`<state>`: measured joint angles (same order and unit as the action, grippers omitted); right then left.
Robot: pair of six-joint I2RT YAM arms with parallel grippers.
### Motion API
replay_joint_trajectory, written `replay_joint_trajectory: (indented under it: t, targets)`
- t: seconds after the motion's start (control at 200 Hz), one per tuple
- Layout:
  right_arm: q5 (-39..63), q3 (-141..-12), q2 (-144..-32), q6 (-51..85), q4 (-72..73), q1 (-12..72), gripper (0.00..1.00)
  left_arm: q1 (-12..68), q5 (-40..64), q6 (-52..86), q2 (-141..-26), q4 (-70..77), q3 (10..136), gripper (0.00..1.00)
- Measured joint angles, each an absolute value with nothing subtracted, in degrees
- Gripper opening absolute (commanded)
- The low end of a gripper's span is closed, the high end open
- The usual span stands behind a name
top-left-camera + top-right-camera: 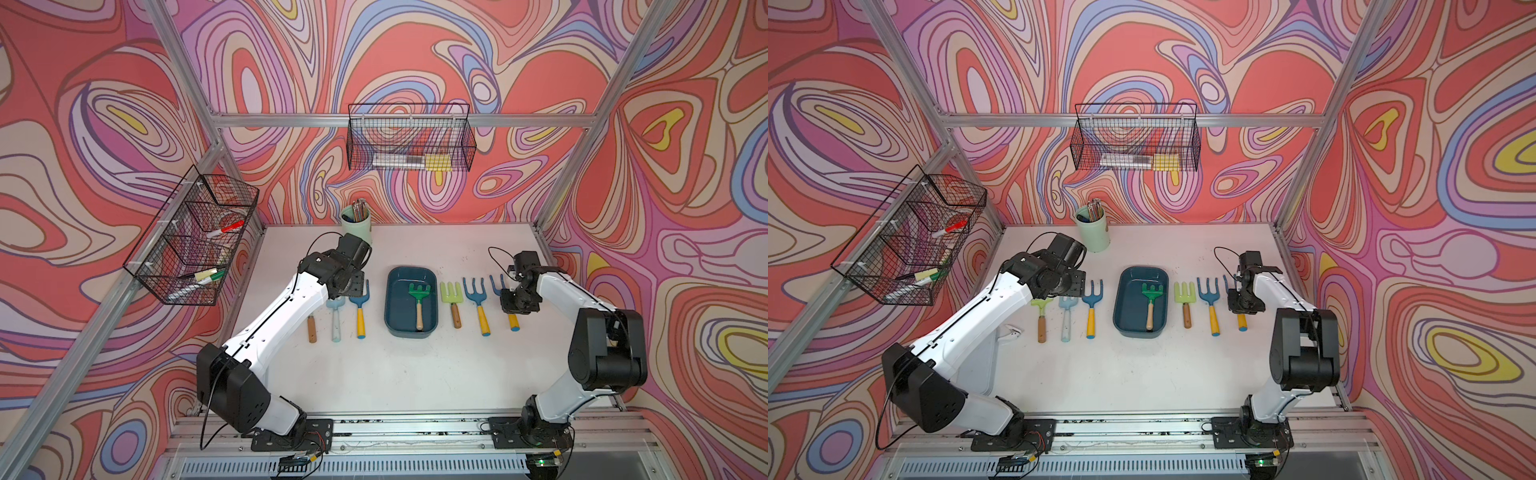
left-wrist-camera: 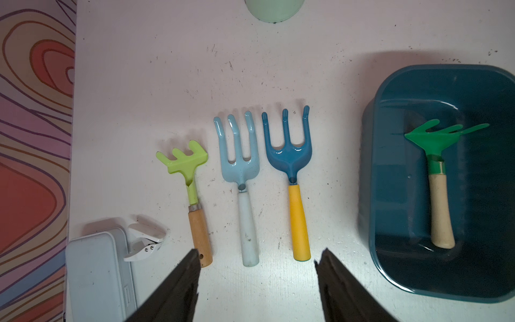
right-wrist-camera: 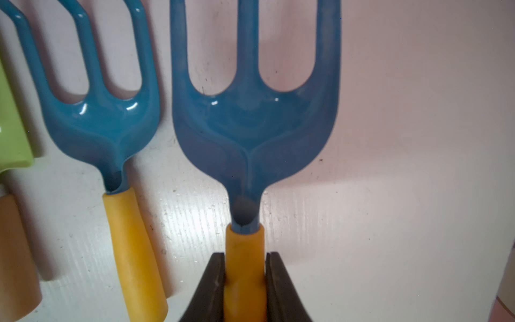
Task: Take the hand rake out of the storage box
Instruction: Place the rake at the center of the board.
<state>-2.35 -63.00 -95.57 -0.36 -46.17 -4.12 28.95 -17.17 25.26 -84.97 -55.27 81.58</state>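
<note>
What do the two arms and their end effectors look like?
The left arm and right arm have white link shells and rounded black joint housings. A thin black cable loops near each wrist. The left end effector and right end effector have dark, wedge-shaped fingers that taper to the tips.

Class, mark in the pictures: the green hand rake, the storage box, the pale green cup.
green hand rake (image 1: 419,318): in a top view, its pale handle.
storage box (image 1: 400,309): in a top view, its bare floor.
pale green cup (image 1: 1094,240): in a top view, its outer wall.
</note>
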Motion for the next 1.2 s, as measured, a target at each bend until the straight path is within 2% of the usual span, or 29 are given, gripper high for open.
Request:
replay_joint_trajectory:
  t: [0.451,1.107,1.202]
  targets:
    - [-3.11,-64.23,-99.15,-0.38,-48.47,-4.14,0.09,28.01,-17.19,24.38,-85.93,-54.81,81.58,0.71]
    - [-3.2,-66.52,-104.77,-0.6,-49.76,-4.16,0.17,26.35,-17.12,23.77,-85.93,-54.08,81.56,0.71]
    - [-3.22,-66.54,-104.77,-0.6,-49.78,-4.16,0.23,26.13,-17.12,23.77,-85.93,-54.0,81.56,0.71]
